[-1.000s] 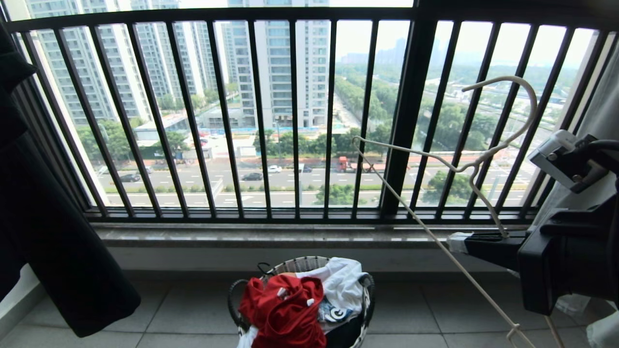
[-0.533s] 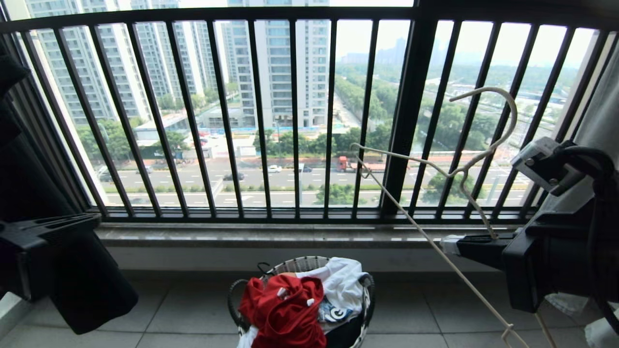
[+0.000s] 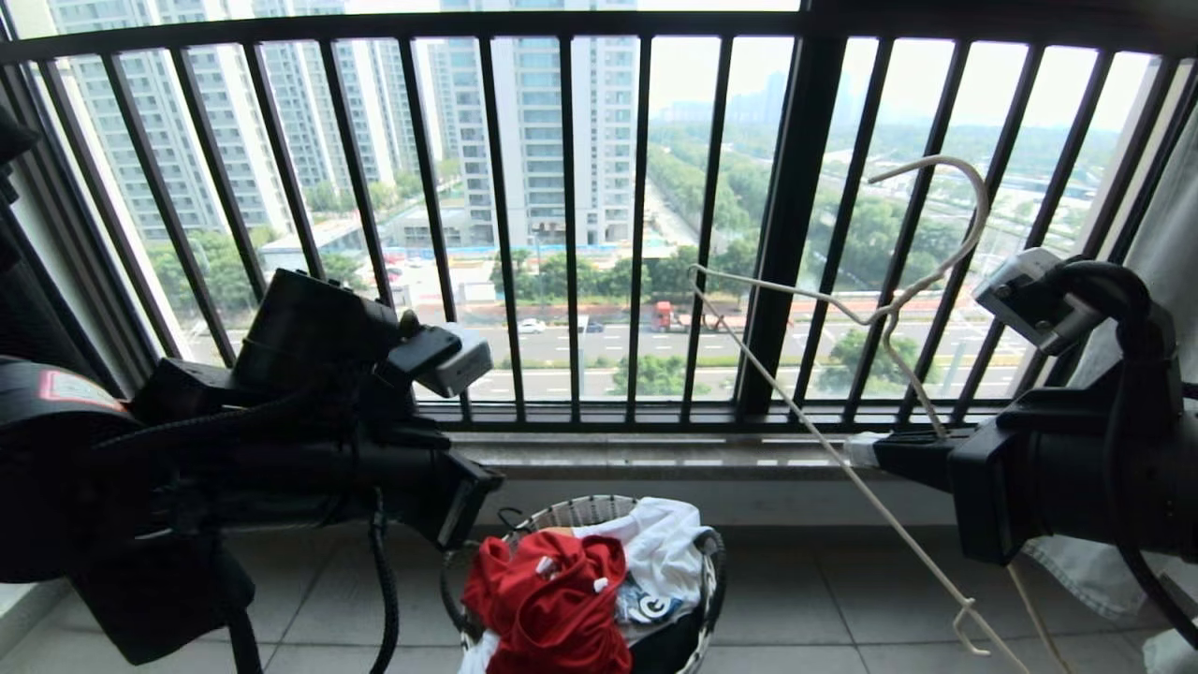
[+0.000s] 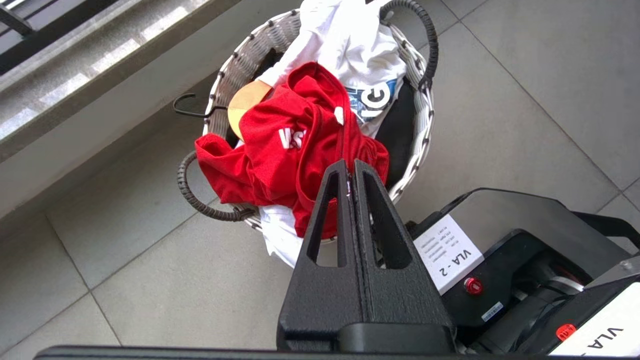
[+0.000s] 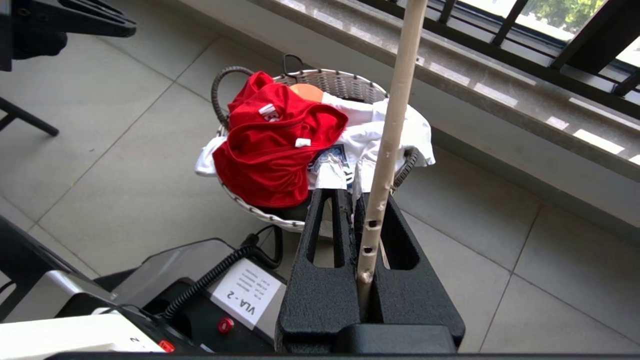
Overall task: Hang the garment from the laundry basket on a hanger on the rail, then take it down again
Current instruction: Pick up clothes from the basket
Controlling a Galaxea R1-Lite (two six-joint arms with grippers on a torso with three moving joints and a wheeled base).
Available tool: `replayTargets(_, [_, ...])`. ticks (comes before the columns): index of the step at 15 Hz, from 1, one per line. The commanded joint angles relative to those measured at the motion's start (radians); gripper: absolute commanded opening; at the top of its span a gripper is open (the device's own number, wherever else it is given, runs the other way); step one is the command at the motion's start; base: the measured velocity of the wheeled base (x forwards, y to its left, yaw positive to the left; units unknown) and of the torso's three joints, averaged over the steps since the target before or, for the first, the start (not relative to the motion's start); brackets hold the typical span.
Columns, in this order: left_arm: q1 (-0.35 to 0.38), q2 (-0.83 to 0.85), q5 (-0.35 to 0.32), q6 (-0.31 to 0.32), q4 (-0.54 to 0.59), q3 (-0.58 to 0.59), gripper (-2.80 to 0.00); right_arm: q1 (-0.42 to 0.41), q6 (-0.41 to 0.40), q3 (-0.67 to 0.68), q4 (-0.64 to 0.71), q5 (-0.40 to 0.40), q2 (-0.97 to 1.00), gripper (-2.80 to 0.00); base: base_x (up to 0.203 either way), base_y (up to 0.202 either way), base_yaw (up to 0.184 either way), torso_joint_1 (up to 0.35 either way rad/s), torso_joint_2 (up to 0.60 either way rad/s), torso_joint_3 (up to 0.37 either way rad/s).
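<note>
Hanger held aloft, red shirt in basket

Balcony scene. The right end effector point(image 3: 866, 451), pressed together, pinches a thin off-white wire hanger point(image 3: 875, 314) held tilted before the black railing of vertical bars point(image 3: 571, 225). The left end effector point(image 4: 350, 172), fingers pressed together and empty, hovers above a small round white-weave laundry basket point(image 3: 571, 513) on the tiled floor. A crumpled red T-shirt point(image 3: 552, 604) lies on top inside, beside a white garment point(image 3: 664, 543).

The head view looks forward and down at the black railing point(image 3: 571, 225) and the laundry basket point(image 3: 704, 580) on the floor below; both wrist views look steeply down along their arms, nearer; all three views share that basket point(image 4: 422, 107) point(image 5: 345, 82).
</note>
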Motion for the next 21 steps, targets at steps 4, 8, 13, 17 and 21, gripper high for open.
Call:
replayTargets(4, [0.004, 0.386, 0.008, 0.003, -0.005, -0.097, -1.47, -0.02, 0.0, -0.002, -0.002, 0.0, 0.051, -2.8, 0.0, 0.0, 0.0, 0.0, 0.0, 0.0])
replayTargets(8, [0.008, 0.54, 0.011, 0.006, -0.006, -0.153, 0.0, -0.021, 0.001, -0.002, -0.002, 0.0, 0.059, -2.8, 0.0, 0.0, 0.0, 0.0, 0.0, 0.0])
replayTargets(13, [0.009, 0.69, 0.127, -0.002, -0.054, -0.205, 0.0, -0.021, 0.002, -0.002, -0.002, 0.0, 0.059, -2.8, 0.0, 0.0, 0.0, 0.0, 0.0, 0.0])
replayTargets(17, [0.008, 0.761, 0.188, -0.004, -0.17, -0.208, 0.0, -0.021, 0.001, -0.002, -0.004, 0.0, 0.057, -2.8, 0.0, 0.0, 0.0, 0.0, 0.0, 0.0])
replayTargets(21, [0.004, 0.782, 0.192, -0.004, -0.173, -0.206, 0.0, -0.021, 0.002, -0.002, -0.002, 0.0, 0.056, -2.8, 0.0, 0.0, 0.0, 0.0, 0.0, 0.0])
